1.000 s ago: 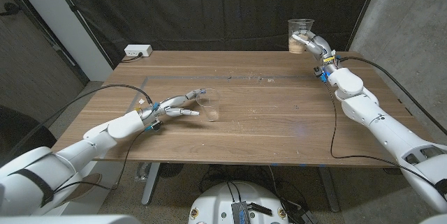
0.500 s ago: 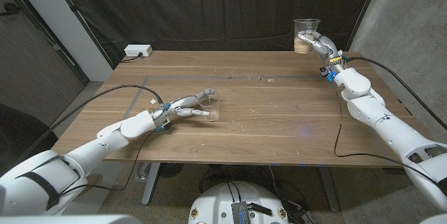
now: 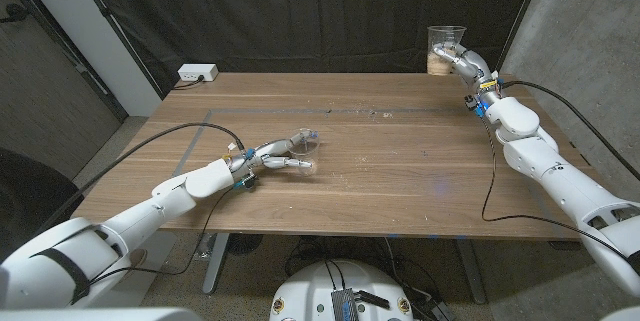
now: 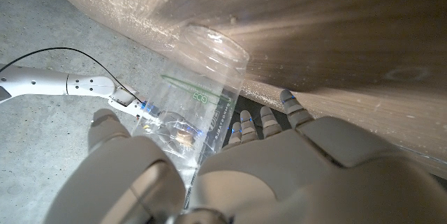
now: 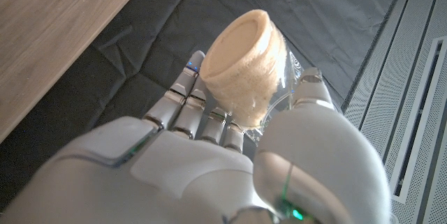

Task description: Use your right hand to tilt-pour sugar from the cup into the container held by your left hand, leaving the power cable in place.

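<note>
Since a second ago the right hand (image 3: pixel 459 60) has carried its clear cup (image 3: pixel 446 48) of sugar slightly further right above the worktop's far right corner, while the left hand (image 3: pixel 275 154) has slid its empty clear container (image 3: pixel 306 142) towards mid-worktop. Only the right hand is clamped round its vessel, the cup upright so nothing spills, the container seemingly presented as the target though well apart. The wooden worktop (image 3: pixel 400 151) carries a white power strip (image 3: pixel 197 73) at its far left corner, against black curtains (image 3: pixel 300 11).

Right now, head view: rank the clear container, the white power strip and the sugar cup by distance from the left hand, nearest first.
1. Clear container: by the left hand at mid-table.
2. White power strip: far-left table corner.
3. Sugar cup: lifted by the right hand past the far-right corner.
</note>
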